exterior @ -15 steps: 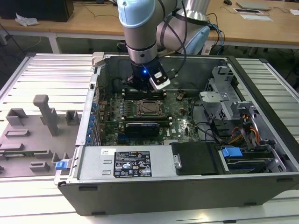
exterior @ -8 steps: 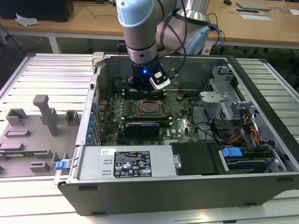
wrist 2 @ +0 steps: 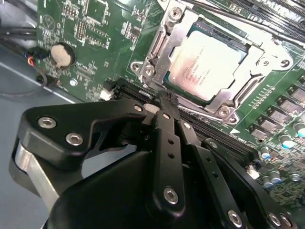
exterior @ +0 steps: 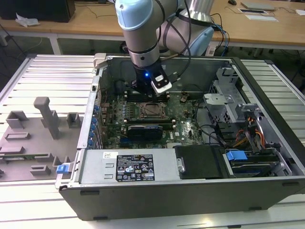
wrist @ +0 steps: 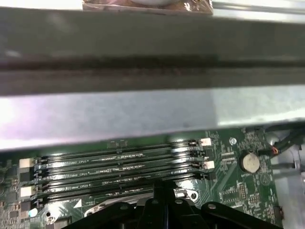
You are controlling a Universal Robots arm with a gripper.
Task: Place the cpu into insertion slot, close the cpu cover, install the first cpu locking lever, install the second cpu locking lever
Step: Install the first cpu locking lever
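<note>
The claw is narrow, its fingers pressed together with nothing visible between them, and its tips are low, just beside the rim of the slot. The cpu lies flat in the slot, metal top up and edges square to the rim. Being square, it has no long axis. The cover lies over it. The lever stage seems in hand, and it calls for a firm push down and under a catch.
</note>
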